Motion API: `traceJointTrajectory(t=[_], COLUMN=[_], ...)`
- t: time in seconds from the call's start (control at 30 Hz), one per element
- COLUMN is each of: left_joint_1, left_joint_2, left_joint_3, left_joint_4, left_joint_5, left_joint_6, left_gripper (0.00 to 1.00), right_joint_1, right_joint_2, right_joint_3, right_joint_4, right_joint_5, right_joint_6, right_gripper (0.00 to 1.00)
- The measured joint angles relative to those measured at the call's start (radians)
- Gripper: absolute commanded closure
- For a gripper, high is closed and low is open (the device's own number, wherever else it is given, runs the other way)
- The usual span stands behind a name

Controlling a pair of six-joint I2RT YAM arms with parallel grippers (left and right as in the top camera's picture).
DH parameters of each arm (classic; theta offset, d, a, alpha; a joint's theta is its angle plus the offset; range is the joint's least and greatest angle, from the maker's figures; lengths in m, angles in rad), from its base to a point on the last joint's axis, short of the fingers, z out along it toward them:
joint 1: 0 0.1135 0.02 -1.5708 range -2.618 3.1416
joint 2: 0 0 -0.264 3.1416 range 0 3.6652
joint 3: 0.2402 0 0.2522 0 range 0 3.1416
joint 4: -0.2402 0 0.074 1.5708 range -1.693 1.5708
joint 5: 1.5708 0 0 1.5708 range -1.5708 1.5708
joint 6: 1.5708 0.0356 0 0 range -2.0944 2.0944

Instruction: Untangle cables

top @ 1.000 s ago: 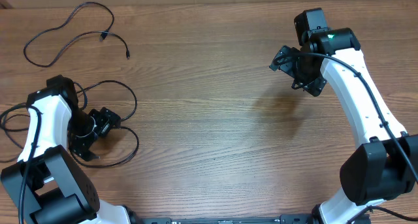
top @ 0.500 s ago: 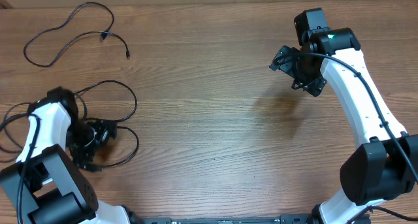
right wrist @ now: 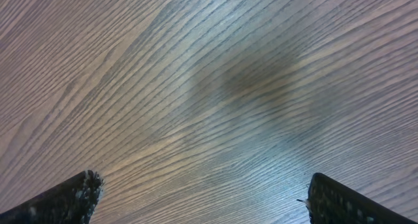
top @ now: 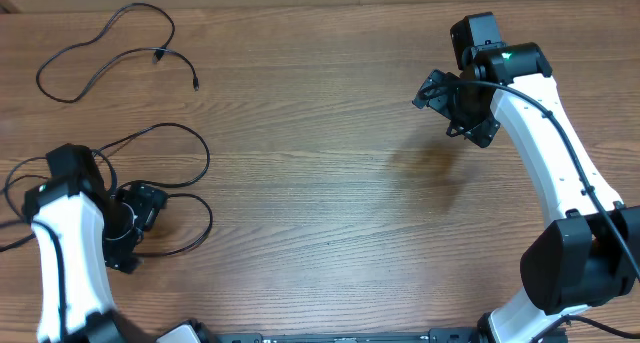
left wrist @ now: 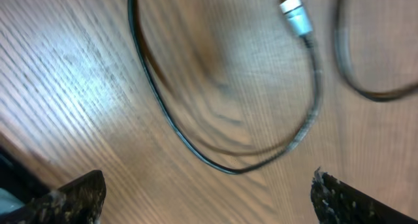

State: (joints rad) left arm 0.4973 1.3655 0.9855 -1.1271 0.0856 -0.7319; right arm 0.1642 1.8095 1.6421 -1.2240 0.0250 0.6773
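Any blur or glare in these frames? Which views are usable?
Left wrist: blurred, with the cable and its silver plug smeared and glare on the wood at left. Right wrist: grain fairly sharp, with one soft dark shadow on the bare table. Overhead: sharp except for the blurred left arm, and evenly lit, with a faint shadow beneath the right arm.

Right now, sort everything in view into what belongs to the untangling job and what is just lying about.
Job:
looped cables by the left arm
separate cable, far left corner
left claw, open above the loops

Lying about:
right claw, open over wood, no cable near it
table
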Motion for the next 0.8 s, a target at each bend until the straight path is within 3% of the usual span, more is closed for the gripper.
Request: traceJointTrajectory(t=[0.27,0.4,0.57,0.8], left_joint_1=[0.000,0.000,0.000,0.000], left_joint_2=[-0.184,-0.171,-0.128,-0.033], left_joint_3=[-0.154,-0.269,-0.352,-0.359], left_joint_4=[0.130,0.238,0.394,0.404], left_joint_5=[-0.002,-0.004,-0.008,-0.008], left_joint_6=[-0.031,-0.063,-0.119,-0.143], left_gripper=[0.04,0.19,0.27,0.29], right_joint_1=[0.000,0.000,0.000,0.000], right_joint_2=[0.000,0.000,0.000,0.000], right_joint_3=[0.000,0.000,0.000,0.000], right_joint_4=[-0.001,0.000,0.000,0.000], right_joint_5=[0.000,0.000,0.000,0.000], right_joint_6=[-0.001,-0.001,-0.001,-0.001], right_gripper=[0.00,0.00,0.00,0.00])
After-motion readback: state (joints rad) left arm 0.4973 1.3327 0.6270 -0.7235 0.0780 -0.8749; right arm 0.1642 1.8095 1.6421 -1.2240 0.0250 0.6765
